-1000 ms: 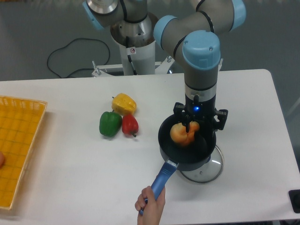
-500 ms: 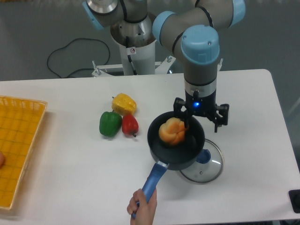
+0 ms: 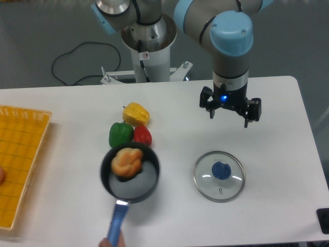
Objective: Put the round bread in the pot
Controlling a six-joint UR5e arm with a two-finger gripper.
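Pot (image 3: 131, 177) with round bread (image 3: 126, 161) inside has shifted well left of and below the jaws, beside the peppers (image 3: 129, 133). Gripper (image 3: 230, 114) has risen, jaws spread, empty; glass lid (image 3: 219, 175) lies uncovered beneath.

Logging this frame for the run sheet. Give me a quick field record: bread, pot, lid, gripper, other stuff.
bread: bun lying inside the pot
pot: pot carried above the table, front left of centre, blue handle toward the front edge, a hand at its end
lid: glass lid flat on the table, right of the pot
gripper: gripper raised above the table, empty, jaws open
others: yellow, green and red peppers behind the pot; yellow tray at left
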